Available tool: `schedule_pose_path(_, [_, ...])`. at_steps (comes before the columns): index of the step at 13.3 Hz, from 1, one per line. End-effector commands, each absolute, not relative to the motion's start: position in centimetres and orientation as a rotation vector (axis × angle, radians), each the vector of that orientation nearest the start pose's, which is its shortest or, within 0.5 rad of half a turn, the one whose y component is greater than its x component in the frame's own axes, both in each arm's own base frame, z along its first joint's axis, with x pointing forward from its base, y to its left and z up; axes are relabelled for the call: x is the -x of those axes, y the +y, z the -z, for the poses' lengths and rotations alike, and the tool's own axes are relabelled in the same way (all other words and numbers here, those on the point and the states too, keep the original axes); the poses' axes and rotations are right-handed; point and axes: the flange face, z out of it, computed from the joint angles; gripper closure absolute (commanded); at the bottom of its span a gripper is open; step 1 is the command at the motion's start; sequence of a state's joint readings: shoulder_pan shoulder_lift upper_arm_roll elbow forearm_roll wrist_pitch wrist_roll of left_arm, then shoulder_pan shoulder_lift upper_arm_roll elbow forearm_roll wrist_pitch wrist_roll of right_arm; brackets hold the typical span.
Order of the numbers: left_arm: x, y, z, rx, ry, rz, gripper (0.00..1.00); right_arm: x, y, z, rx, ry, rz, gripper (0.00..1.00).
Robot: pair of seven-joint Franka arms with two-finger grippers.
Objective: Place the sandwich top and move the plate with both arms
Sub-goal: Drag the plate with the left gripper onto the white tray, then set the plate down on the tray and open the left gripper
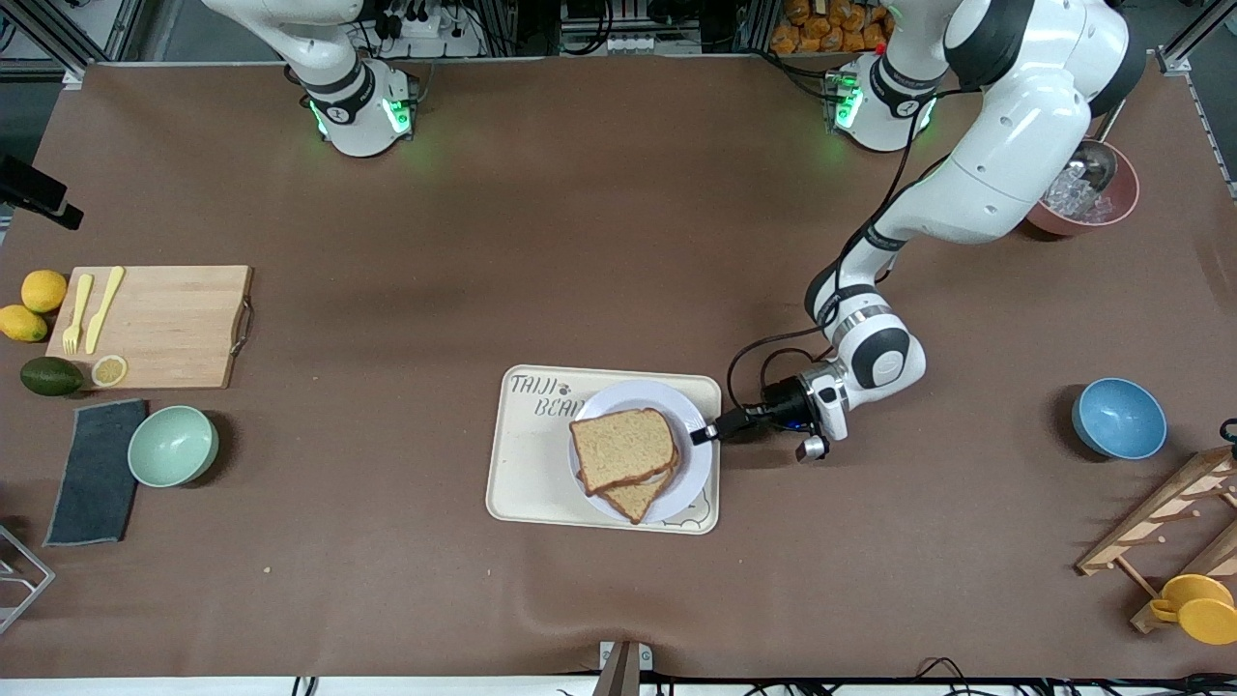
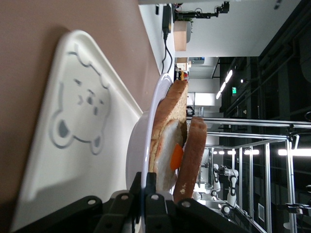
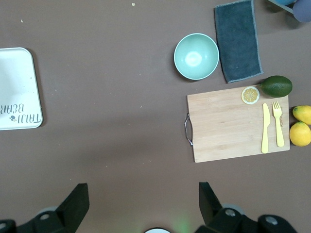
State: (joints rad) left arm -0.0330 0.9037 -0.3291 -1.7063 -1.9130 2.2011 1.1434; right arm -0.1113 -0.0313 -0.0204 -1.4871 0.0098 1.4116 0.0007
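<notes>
We see the bear tray [image 1: 527, 483] below the lifted plate [image 1: 691, 483], whose rim the left gripper [image 1: 703, 434] pinches; the sandwich top [image 1: 623, 449] covers the egg slice [image 2: 165, 145]. The right gripper [image 3: 141, 204] waits, wide apart, over bare table.

Two robot arms [image 1: 976, 184] share the table with two bread slices [image 1: 623, 449] on one white plate [image 1: 698, 462], itself above one cream tray [image 1: 527, 483] — plus three bowls [image 1: 173, 446], two lemons [image 1: 43, 290], one avocado [image 1: 51, 376], one cutting board [image 1: 164, 324] — and one dark cloth [image 1: 97, 471].
</notes>
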Motion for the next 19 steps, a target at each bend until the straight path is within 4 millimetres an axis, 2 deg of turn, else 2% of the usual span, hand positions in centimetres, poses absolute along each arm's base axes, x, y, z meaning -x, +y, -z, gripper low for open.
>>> schedule_pose_path(1, [-61.0, -26.1, -9.4, -1.71, 0.286, -0.217, 1.0, -52.1, -6.7, -67.1, 3.133, 0.198, -0.07, 0.0])
schedule_pose_path(5, [-59.8, -28.4, -8.3, -1.755, 0.287, -0.197, 1.0, -52.1, -6.7, -67.1, 3.133, 0.198, -0.07, 0.0])
schedule_pose_path(9, [-58.9, -29.2, -7.2, -1.768, 0.273, -0.18, 1.0, -52.1, -6.7, -67.1, 3.133, 0.198, -0.07, 0.0])
schedule_pose_path(11, [-59.1, -28.8, -7.2, -1.792, 0.274, -0.186, 1.0, -52.1, -6.6, -67.1, 3.133, 0.195, -0.07, 0.0])
schedule_pose_path(12, [-59.5, -28.0, -7.4, -1.81, 0.278, -0.198, 0.98, -52.1, -6.6, -67.1, 3.133, 0.195, -0.07, 0.0])
schedule_pose_path(15, [-59.8, -27.6, -7.5, -1.818, 0.279, -0.206, 0.93, -52.1, -6.6, -67.1, 3.133, 0.195, -0.07, 0.0])
schedule_pose_path(16, [-59.8, -27.6, -7.5, -1.817, 0.285, -0.201, 0.75, -52.1, -6.6, -67.1, 3.133, 0.195, -0.07, 0.0])
schedule_pose_path(18, [-59.8, -27.6, -7.9, -1.813, 0.303, -0.186, 0.0, -52.1, -6.6, -67.1, 3.133, 0.195, -0.07, 0.0])
schedule_pose_path(19, [-59.9, -27.3, -8.0, -1.819, 0.308, -0.187, 0.0, -52.1, -6.6, -67.1, 3.133, 0.195, -0.07, 0.0])
